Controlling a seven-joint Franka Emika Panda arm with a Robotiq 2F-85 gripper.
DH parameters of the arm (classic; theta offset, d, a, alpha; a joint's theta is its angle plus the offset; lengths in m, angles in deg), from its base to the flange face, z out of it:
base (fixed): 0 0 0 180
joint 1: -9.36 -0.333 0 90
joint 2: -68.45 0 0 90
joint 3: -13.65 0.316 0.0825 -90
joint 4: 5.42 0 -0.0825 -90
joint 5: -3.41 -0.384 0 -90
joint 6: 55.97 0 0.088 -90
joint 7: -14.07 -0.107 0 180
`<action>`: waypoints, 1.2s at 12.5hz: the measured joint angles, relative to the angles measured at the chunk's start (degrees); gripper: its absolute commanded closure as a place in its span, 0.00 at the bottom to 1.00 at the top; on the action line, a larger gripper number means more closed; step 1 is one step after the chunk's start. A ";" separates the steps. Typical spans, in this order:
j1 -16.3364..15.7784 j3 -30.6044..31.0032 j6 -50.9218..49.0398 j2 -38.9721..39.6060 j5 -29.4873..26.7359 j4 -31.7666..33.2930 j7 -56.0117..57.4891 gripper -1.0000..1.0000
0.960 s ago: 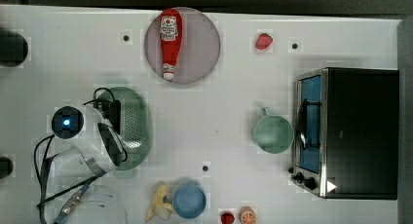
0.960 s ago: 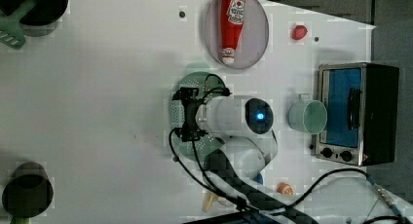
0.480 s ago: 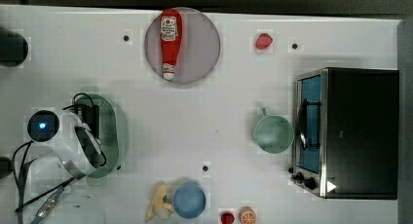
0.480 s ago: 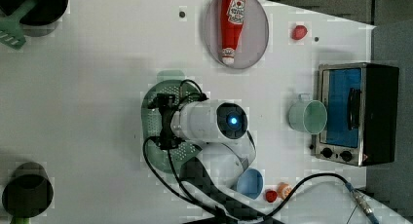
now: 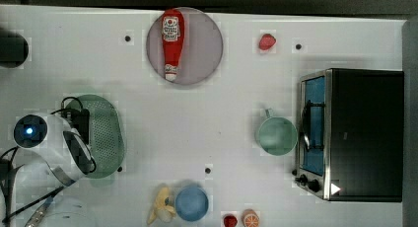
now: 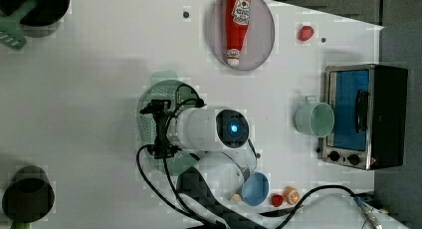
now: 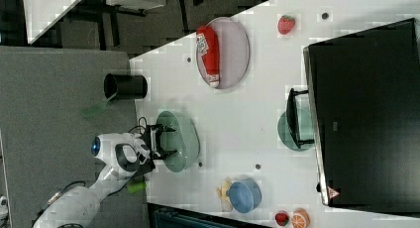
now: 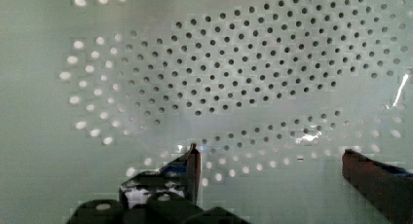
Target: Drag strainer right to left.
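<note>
Gripper: fingers spread wide, reaching into the strainer, holding nothing.
Strainer place: well apart from the toaster oven, toward the top view's left.
Wrist view: strainer's holed floor up close, both fingertips low inside it.
Left view: black cup standing far from the strainer.
Plate: holds a ketchup bottle.
Blue bowl: nothing inside.

The strainer looks like smooth, faintly glossy perforated plastic; the toaster oven is shiny metal.
</note>
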 measured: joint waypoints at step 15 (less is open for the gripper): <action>1.93 -24.58 -50.39 -54.27 6.94 -3.25 40.01 0.00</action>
